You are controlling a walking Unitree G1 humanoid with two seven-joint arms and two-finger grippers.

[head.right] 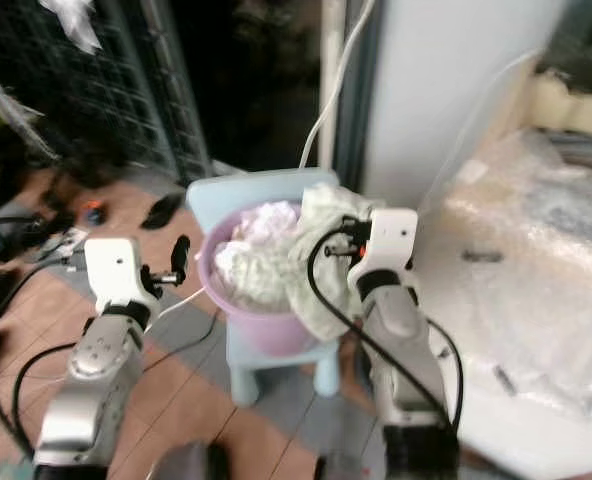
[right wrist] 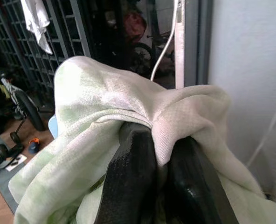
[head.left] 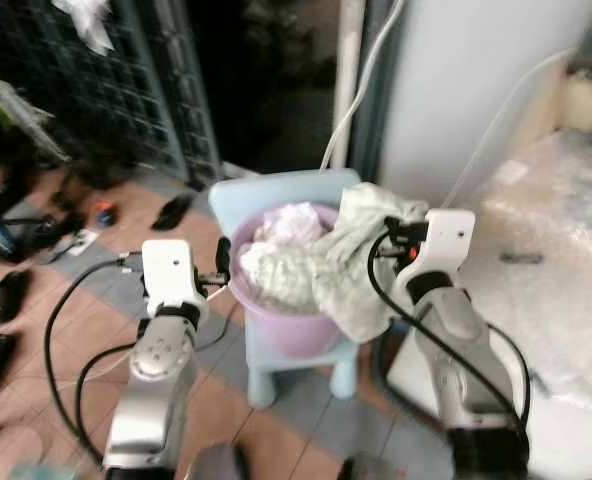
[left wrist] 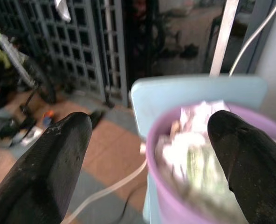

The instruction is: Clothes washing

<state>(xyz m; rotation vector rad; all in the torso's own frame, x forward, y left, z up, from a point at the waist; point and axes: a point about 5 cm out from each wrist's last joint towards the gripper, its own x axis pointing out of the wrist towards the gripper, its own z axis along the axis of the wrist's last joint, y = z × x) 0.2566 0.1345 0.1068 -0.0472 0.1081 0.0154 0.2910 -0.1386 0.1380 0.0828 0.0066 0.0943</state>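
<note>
Draping down over the purple bucket's (head.left: 291, 330) rim, the pale green cloth (head.left: 331, 265) is pinched by the right end effector (right wrist: 159, 149); left end effector (left wrist: 147, 154) gapes.

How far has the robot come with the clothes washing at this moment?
It looks like an early stage. The purple bucket on the blue chair is full of laundry. In hand: the right gripper is shut on the pale green cloth, which hangs over the bucket's rim. The left gripper is open beside the bucket, holding nothing. Left: the white clothes in the bucket. No washing shows yet.
</note>
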